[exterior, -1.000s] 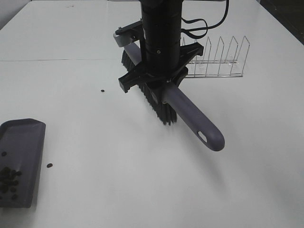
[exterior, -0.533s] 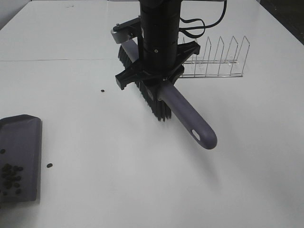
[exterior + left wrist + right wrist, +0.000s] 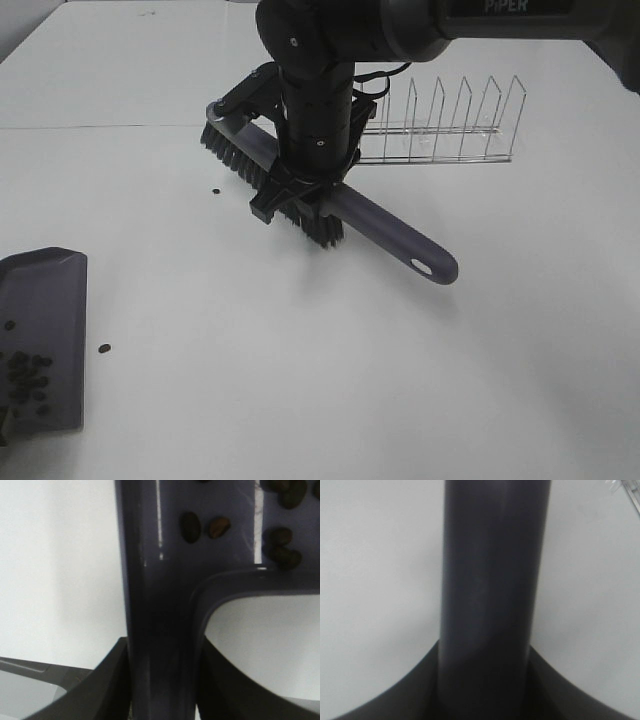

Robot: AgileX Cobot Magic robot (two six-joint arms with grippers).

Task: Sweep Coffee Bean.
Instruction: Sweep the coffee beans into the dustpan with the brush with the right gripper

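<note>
The purple-grey dustpan (image 3: pixel 50 320) lies at the table's front left with several coffee beans (image 3: pixel 22 375) in it. One loose bean (image 3: pixel 104 348) lies just right of the pan and another (image 3: pixel 215 193) lies farther back. My right gripper (image 3: pixel 305 190) is shut on the brush handle (image 3: pixel 395 238), with the bristles (image 3: pixel 262 180) above the table right of the far bean. In the right wrist view the handle (image 3: pixel 490 580) runs up the middle of the frame. In the left wrist view my left gripper (image 3: pixel 162 680) is shut on the dustpan's handle (image 3: pixel 160 620), with beans (image 3: pixel 200 526) beyond.
A clear wire rack (image 3: pixel 450 130) stands at the back right, just behind the right arm. A thin seam (image 3: pixel 100 126) crosses the white table at the back.
The brush has swung so its bristle end points farther left, toward the far loose bean, and sits lower. The dustpan has shifted slightly at the front left.
</note>
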